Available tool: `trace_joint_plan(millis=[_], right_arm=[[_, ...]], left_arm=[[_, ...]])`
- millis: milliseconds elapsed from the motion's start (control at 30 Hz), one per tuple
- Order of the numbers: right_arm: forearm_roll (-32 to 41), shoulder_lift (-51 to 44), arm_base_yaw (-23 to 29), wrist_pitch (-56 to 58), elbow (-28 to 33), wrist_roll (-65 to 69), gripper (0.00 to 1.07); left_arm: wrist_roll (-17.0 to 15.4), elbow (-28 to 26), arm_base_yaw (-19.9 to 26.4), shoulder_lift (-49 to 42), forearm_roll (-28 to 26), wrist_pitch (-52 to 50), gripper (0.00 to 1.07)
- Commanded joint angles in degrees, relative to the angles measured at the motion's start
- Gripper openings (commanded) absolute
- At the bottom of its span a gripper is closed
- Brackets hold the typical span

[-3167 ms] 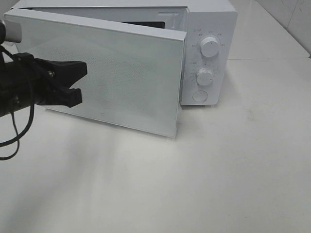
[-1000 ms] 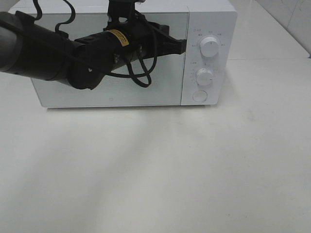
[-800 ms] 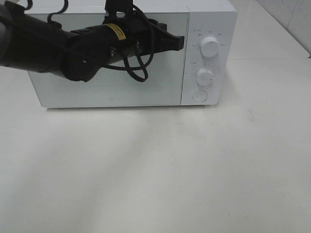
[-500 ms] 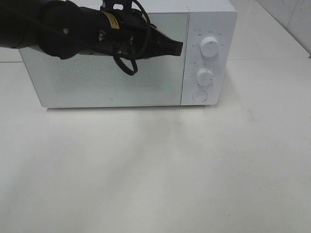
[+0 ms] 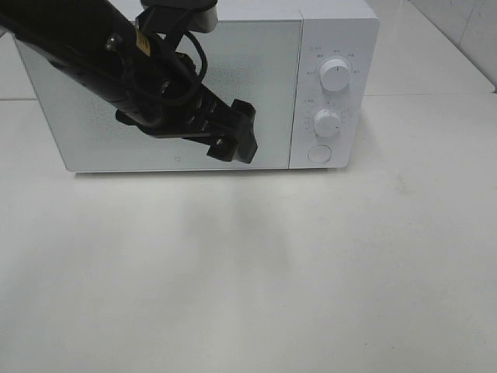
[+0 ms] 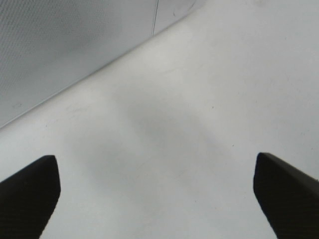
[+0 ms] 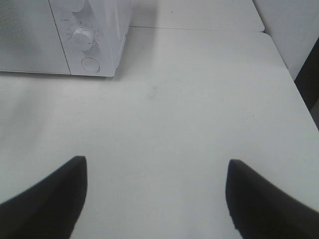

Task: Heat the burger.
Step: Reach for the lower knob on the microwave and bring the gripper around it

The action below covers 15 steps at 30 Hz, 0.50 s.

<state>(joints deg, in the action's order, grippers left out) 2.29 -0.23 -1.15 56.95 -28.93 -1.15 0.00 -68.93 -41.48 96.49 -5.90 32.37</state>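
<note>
The burger is hidden; no view shows it. The white microwave (image 5: 334,31) stands at the back of the table with its door (image 5: 264,70) shut. My left gripper (image 5: 233,140) hangs in front of the lower part of the door, pointing down toward the table. In the left wrist view (image 6: 159,194) its fingers are wide apart and empty over bare tabletop, with the door's bottom edge (image 6: 75,50) beside it. My right gripper (image 7: 157,199) is open and empty over the table, well in front and to the right of the microwave (image 7: 107,30). It does not show in the exterior view.
The microwave's panel carries an upper knob (image 5: 335,74), a lower knob (image 5: 327,123) and a round button (image 5: 318,154). The white table (image 5: 311,272) spreads out in front. Its right edge (image 7: 286,64) shows in the right wrist view.
The microwave door, open 3.2 s ago, is now shut. My left gripper has swung from the door's upper right down to its lower middle.
</note>
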Motion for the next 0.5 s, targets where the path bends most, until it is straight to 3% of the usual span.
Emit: trace_joint_plan(millis=[33, 333, 400, 433, 500], right_arm=[[0.06, -1.55, -0.23, 0.06, 0.23, 0.34, 0.75], [0.06, -1.55, -0.23, 0.06, 0.23, 0.34, 0.75], [0.06, -1.55, -0.23, 0.06, 0.23, 0.34, 0.75], [0.06, -1.55, -0.23, 0.06, 0.23, 0.34, 0.75], [0.06, -1.55, -0.23, 0.06, 0.23, 0.34, 0.75]], left_arm=[[0.0, -0.52, -0.17, -1.89, -0.52, 4.24, 1.01], [-0.63, -0.52, -0.06, -6.59, -1.72, 15.01, 1.01], [-3.04, -0.52, 2.69, -7.96, -1.6, 18.33, 1.01], [-3.04, -0.52, 2.69, -7.96, -1.6, 18.33, 1.01], [-3.44, -0.52, 7.05, -8.94, -1.66, 21.37, 1.01]])
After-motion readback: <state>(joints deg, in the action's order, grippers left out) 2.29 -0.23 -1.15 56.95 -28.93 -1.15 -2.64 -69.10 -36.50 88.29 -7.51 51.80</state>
